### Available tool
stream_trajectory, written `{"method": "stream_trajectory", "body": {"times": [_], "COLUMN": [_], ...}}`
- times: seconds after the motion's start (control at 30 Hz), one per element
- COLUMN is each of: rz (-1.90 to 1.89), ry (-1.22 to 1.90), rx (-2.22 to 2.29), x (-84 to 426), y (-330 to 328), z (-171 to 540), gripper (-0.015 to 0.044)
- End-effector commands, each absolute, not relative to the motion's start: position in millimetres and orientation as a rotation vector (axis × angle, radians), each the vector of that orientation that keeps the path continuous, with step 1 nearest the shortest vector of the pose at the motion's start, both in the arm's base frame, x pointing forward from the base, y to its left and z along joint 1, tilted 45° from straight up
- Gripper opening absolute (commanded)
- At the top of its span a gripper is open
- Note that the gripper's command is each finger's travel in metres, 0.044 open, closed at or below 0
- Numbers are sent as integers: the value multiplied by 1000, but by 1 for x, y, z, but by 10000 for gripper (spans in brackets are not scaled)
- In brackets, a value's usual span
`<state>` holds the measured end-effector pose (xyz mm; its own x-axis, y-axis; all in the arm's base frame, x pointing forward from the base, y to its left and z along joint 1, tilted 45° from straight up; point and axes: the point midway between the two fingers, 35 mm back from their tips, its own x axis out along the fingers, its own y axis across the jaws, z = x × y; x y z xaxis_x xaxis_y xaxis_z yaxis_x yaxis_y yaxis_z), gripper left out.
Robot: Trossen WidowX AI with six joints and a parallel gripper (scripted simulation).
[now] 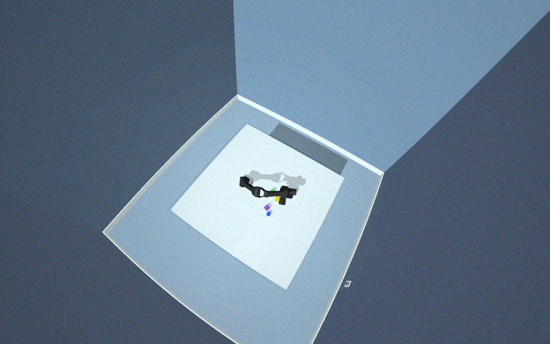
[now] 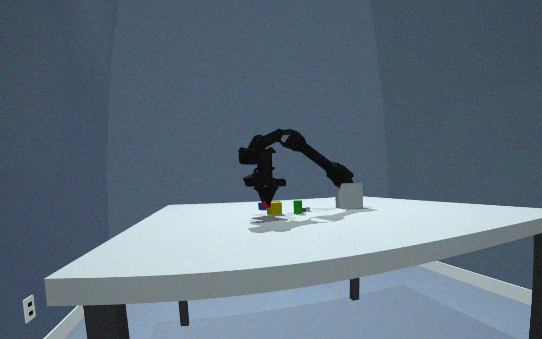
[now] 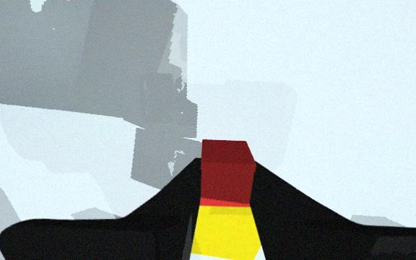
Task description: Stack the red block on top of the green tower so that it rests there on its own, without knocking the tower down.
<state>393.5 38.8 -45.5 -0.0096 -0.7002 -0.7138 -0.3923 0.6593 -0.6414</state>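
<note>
My gripper (image 2: 267, 204) (image 3: 224, 166) is shut on the red block (image 2: 264, 204) (image 3: 227, 182), with one finger on each side of it in the wrist view. The red block is held a little above the table, beside the upper part of the yellow block in the exterior view. The green tower (image 1: 272, 189) (image 2: 297, 206) stands upright on the table, to the right of the gripper in the exterior view and apart from it. In the top view the arm hides the red block and the fingertips.
The yellow block (image 1: 277, 198) (image 2: 275, 209) (image 3: 226, 231) stands very close to the held block. A purple block (image 1: 266, 207) and a blue block (image 1: 268, 213) (image 2: 260, 205) stand nearby. A small grey thing (image 2: 305, 209) lies near the tower, toward the arm's base (image 2: 351, 196).
</note>
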Motion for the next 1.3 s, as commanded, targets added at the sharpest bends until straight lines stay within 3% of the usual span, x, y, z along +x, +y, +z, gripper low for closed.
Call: {"method": "stream_trajectory", "body": {"times": [0.0,0.8,1.27], "rz": [-307,-304,-299], "ry": [1622,1623,1625], "rx": [-904,-902,-901], "x": [395,395,352], "y": [55,101,112], "z": [-30,19,17], "gripper": [0,0,0]}}
